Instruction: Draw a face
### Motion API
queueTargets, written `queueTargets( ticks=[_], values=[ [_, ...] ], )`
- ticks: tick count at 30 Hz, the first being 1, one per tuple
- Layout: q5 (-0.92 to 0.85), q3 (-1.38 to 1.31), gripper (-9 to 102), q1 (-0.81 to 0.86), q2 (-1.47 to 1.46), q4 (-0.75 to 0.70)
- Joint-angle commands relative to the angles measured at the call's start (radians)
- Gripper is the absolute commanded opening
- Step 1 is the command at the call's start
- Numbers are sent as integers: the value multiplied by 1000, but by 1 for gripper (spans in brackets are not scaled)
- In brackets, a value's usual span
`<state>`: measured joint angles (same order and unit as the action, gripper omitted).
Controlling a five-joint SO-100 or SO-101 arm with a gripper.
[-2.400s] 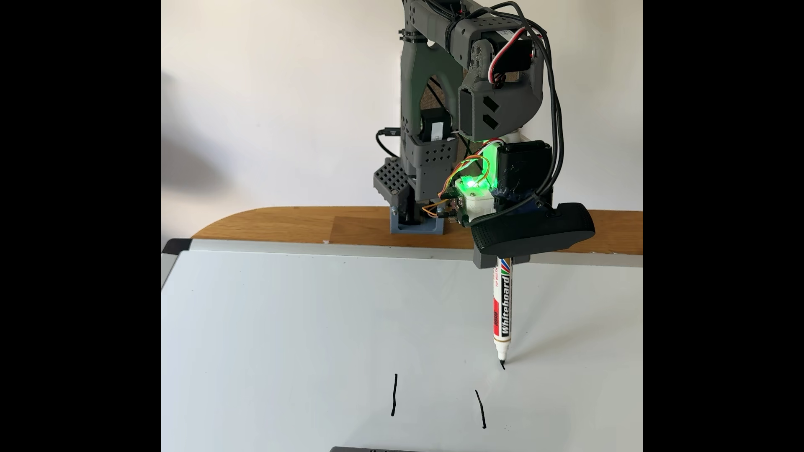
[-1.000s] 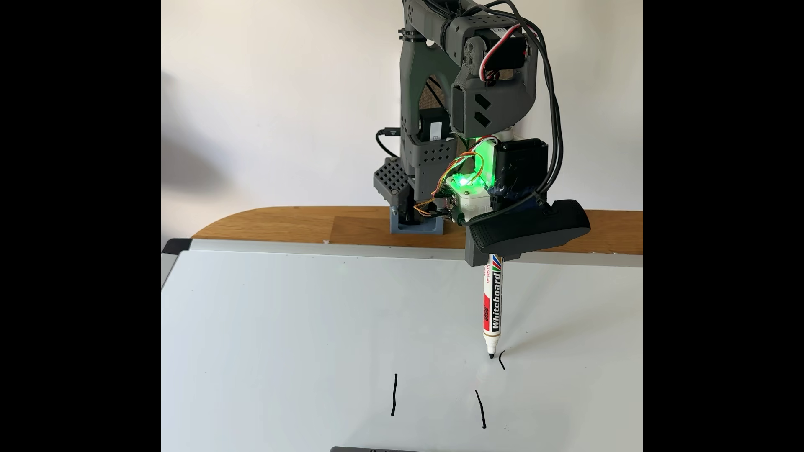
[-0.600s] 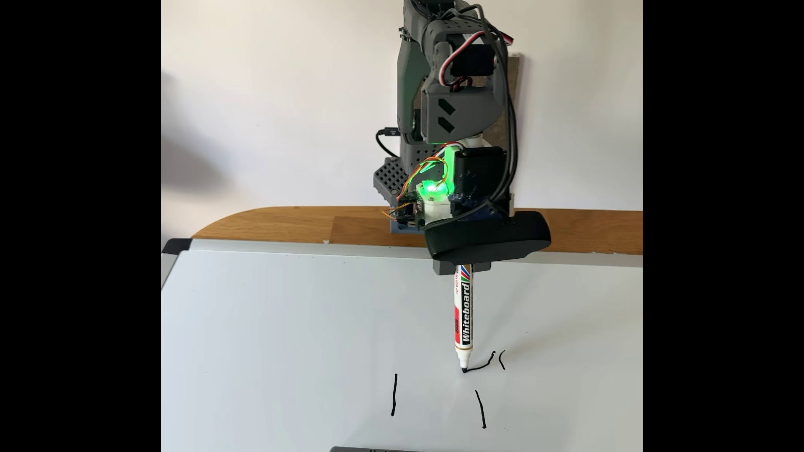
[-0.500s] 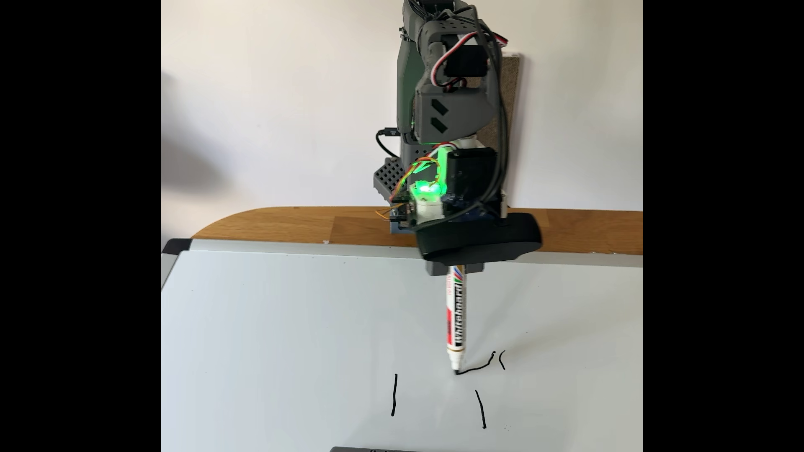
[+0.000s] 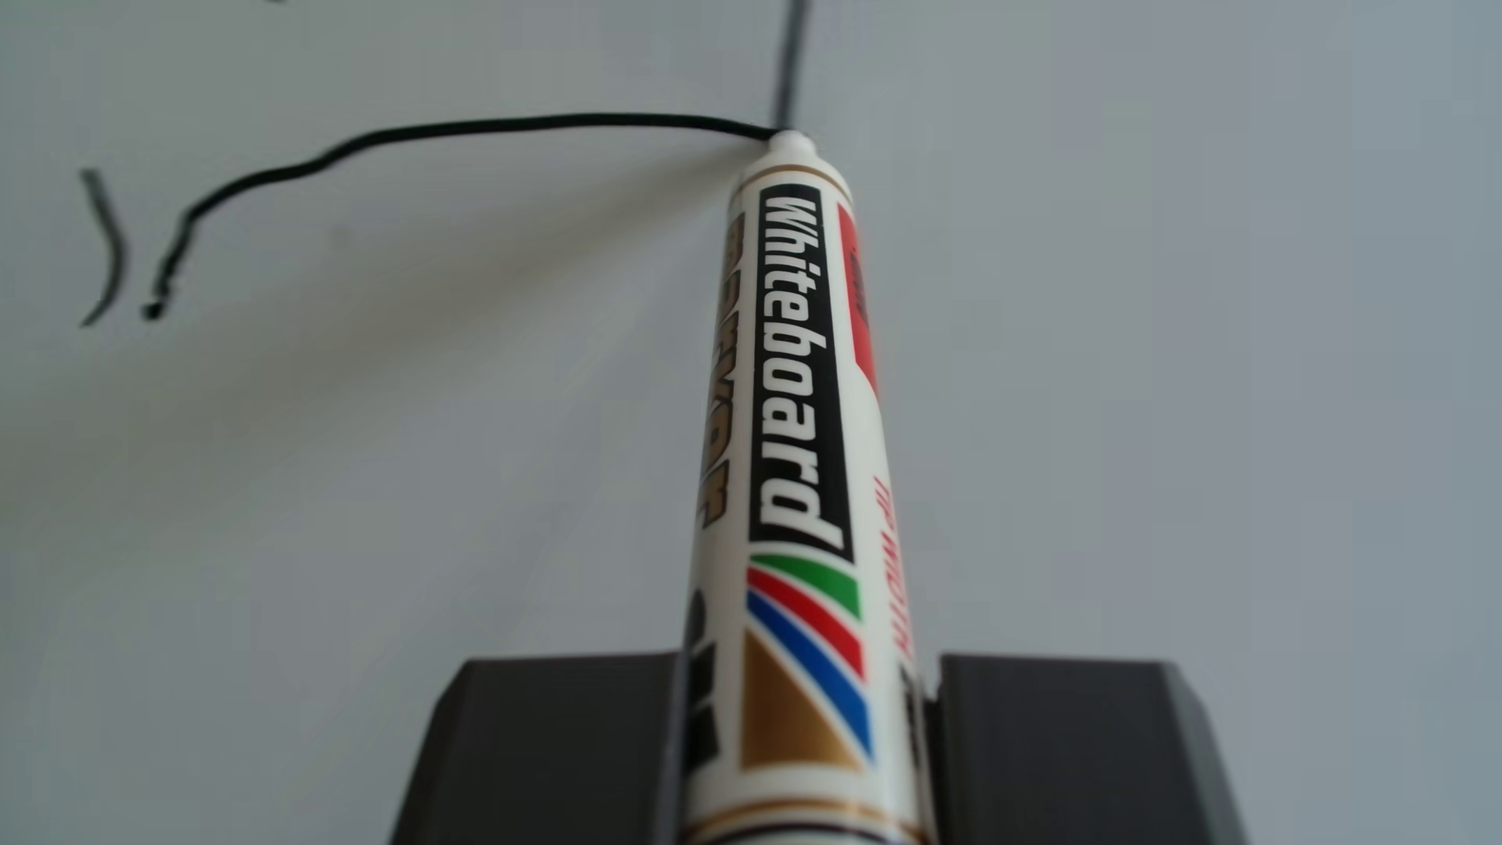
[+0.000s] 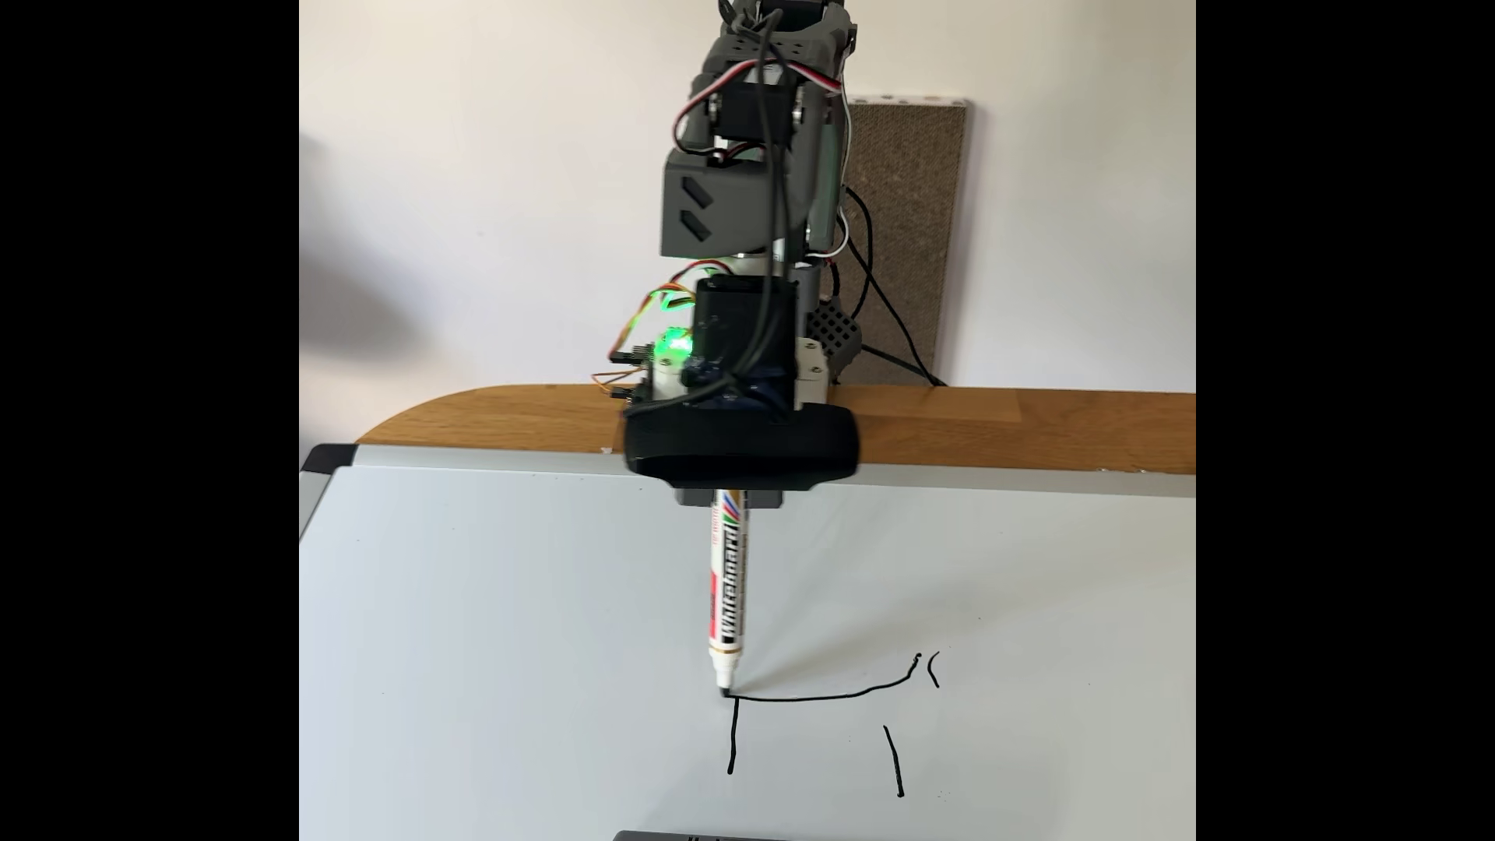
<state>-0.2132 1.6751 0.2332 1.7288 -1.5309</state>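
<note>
A white whiteboard marker (image 6: 728,582) stands nearly upright, tip down on the whiteboard (image 6: 526,606). My gripper (image 6: 728,500) is shut on its upper barrel, under a black camera housing. The tip rests at the left end of a long, nearly level black line (image 6: 817,695), right at the top of the left vertical stroke (image 6: 734,736). A second vertical stroke (image 6: 894,760) lies to the right, and a small arc (image 6: 933,669) sits beyond the line's hooked right end. In the other view, the marker (image 5: 800,366) runs up from my gripper (image 5: 805,674) to the line (image 5: 488,126); the arc (image 5: 110,244) is at far left.
The whiteboard's grey frame (image 6: 566,461) meets a wooden tabletop (image 6: 526,420) behind it, where the arm's base stands. A brown cardboard panel (image 6: 906,202) leans on the wall, with black cables (image 6: 882,323) in front. A dark object (image 6: 696,835) pokes in at the bottom edge.
The arm has swung left with the marker on the board. The line grew from a short hook near the small arc to a long stroke reaching the left vertical stroke.
</note>
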Motion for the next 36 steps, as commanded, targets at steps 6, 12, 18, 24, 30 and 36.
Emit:
queueTargets(
  ticks=[6, 12, 18, 24, 30, 36],
  values=[
    [-29, -2, -1, 109, 0, -8],
    [-61, -2, -1, 181, 2, -20],
    [-61, -2, -1, 233, 6, -20],
    [-61, -2, -1, 253, 11, -20],
    [-48, -2, -1, 238, 14, -20],
    [-3, -5, -1, 144, 101, -9]
  ],
)
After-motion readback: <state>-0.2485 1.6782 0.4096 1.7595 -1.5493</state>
